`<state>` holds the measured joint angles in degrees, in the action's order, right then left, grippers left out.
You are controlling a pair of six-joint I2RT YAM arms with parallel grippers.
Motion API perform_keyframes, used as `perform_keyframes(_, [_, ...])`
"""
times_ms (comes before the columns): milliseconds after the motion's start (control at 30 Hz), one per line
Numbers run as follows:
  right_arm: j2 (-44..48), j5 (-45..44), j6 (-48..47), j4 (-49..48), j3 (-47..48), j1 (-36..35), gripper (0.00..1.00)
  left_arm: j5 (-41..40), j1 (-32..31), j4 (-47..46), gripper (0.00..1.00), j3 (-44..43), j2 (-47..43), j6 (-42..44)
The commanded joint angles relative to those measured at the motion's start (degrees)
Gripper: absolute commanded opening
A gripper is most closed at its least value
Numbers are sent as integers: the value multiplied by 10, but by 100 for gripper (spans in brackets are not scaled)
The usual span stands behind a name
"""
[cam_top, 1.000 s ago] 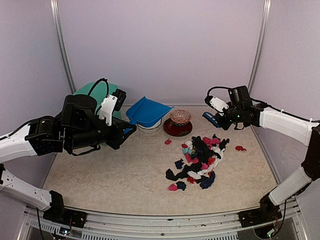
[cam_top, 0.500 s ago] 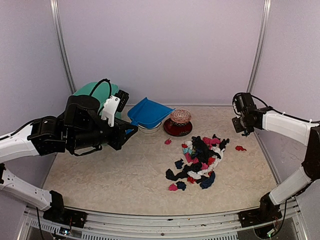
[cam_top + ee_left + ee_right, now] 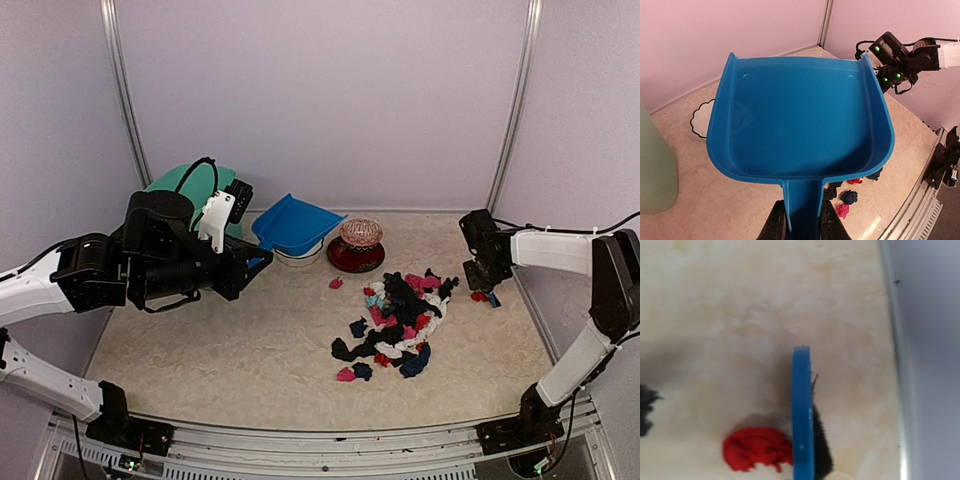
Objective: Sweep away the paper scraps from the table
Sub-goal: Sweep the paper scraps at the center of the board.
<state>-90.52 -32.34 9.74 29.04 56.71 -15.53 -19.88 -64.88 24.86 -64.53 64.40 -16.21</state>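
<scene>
While the left gripper [image 3: 801, 221] clamped the dustpan [image 3: 800, 125] by its handle, the brush [image 3: 802, 415] ran off frame beside a red scrap [image 3: 757, 449]; the right gripper [image 3: 486, 274] held it.

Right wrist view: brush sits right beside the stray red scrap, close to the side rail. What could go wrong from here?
1. The brush is edge-on next to the red scrap; a stroke could skip over it or flick it toward the side rail.
2. The dustpan, in the left gripper, is raised well away from the pile, so swept scraps might scatter across the table with nothing to catch them.
</scene>
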Motion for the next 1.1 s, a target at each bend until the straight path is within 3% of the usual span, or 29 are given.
perform_keyframes(0, [-20, 104, 30, -7, -8, 2, 0, 5, 5, -18, 0, 6, -9, -1])
perform_keyframes(633, [-23, 233, 28, -23, 15, -116, 0, 13, 5, -21, 0, 6, -11, -5])
perform_keyframes(1067, [36, 278, -8, 74, 69, -190, 0, 20, 5, -31, 0, 2, 2, 7])
